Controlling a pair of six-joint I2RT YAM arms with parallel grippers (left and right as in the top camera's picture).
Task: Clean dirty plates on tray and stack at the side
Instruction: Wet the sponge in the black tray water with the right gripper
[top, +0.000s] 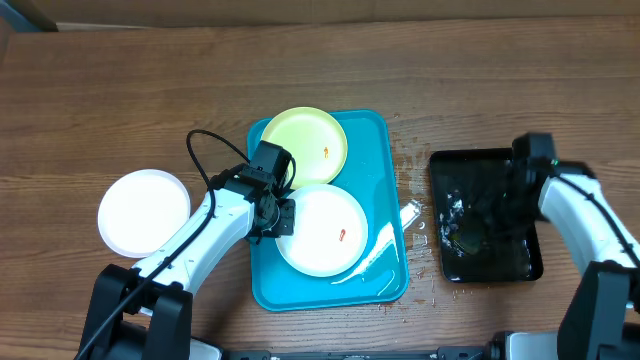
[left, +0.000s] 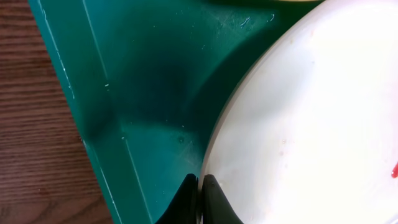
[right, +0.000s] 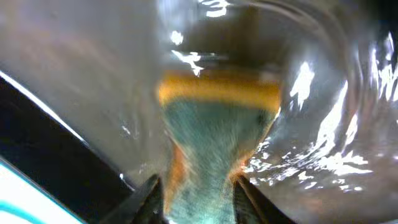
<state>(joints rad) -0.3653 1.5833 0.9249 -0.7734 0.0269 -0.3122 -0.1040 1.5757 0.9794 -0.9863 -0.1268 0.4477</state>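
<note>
Between the left fingers (left: 191, 200) sits the near rim of the white plate (left: 311, 124). They are pinched onto that edge with almost no gap, and the rest of the plate spreads ahead of them and to their right. To the fingers' left is bare floor of the tray (left: 143, 93), then its raised rim, then the table (left: 31, 124). The plate is round, so it has no long axis to line up. What counts is that the grip is at one edge, with all the weight out beyond the fingertips. A red smear (top: 343, 236) lies on the plate's far half, away from the grip.

The right fingers (right: 149, 198) are clamped on a sponge (right: 217, 124) that runs straight out from them into the wet black tray (top: 485, 215). That is well apart from the plate, across the tray's other rim, so the left arm is much the nearer. The yellow-green plate (top: 304, 145) lies just beyond the held one, and the two look to be touching or overlapping. The other white plate (top: 143, 211) rests on the table to the left of the left fingers, which looks like the place to stack.
</note>
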